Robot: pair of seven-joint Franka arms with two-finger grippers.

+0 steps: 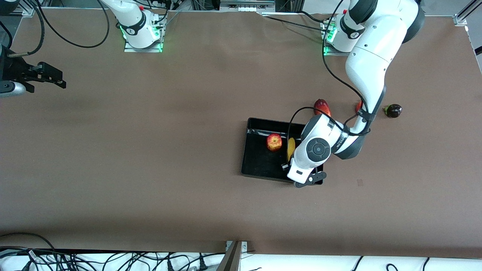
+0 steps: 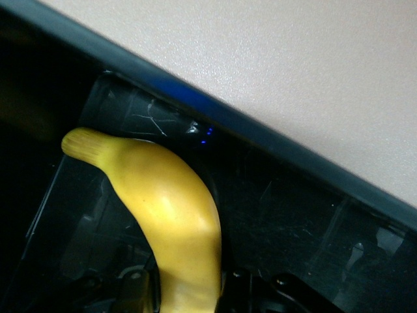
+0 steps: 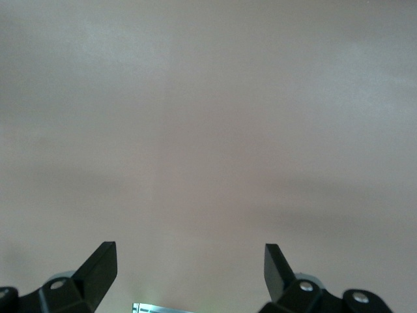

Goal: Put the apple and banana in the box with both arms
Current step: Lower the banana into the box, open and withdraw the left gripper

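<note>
Worktop (image 1: 150,158): brown surface is lying bare under my two arms, whose bases are standing along its upper edge.
Left arm (image 1: 371,64): I am reaching it down from the base at its end of the worktop, bending it over the box.
Box (image 1: 260,165): black bin is sitting a little toward my left arm's end of the worktop, roughly midway between the upper and lower edges.
Right pincer (image 3: 189,267): I am holding it up over the worktop's edge at my right arm's end, waiting, with its fingers spread wide and gripping nothing.
Left pincer (image 2: 186,297): I am holding it inside the box, closed around the banana's middle.
Banana (image 2: 166,222): it is resting in my grip on the glossy box floor, its stem end pointing toward the box wall.
Apple (image 1: 274,142): it is resting inside the box, just beside the banana.
Other fruit: a red oval fruit (image 1: 322,107) and a dark round one (image 1: 393,110) are lying outside the box, toward the upper edge.
</note>
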